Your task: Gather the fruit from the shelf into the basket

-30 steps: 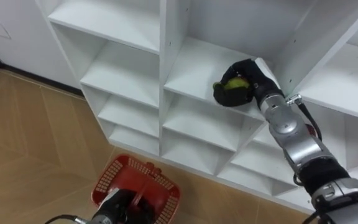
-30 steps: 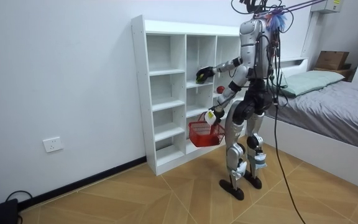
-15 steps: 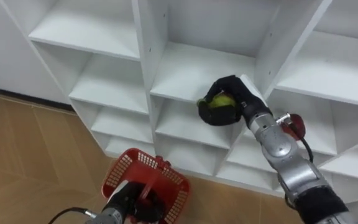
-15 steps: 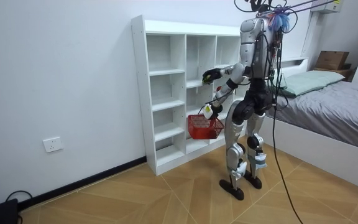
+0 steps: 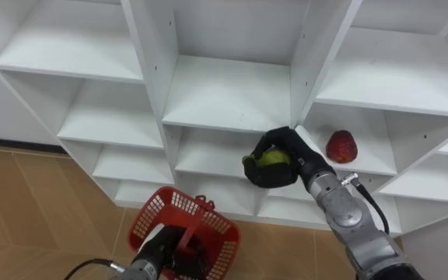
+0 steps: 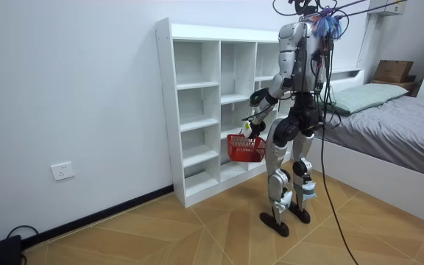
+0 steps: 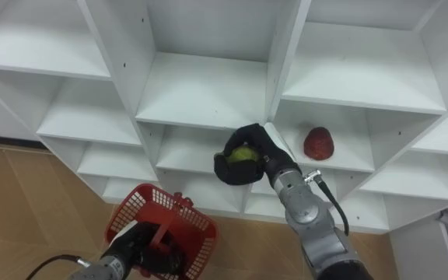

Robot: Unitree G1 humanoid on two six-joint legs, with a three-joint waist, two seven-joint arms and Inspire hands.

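Green fruit (image 5: 271, 159) sits clasped in the curled right hand (image 5: 285, 143), just before the white closet (image 5: 224, 97). Left hand (image 5: 159, 252) grips the red basket (image 5: 151, 210) by its handle, lower down. Bring the fruit directly over the basket before letting go.

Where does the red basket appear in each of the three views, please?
Left eye view: the basket is at the bottom, left of centre, held by the left robot hand.
Right eye view: at lower left.
Room view: near centre, beside the robot's thigh.
Shared landmark: the white shelf behind it, where the right robot hand grips a green fruit.
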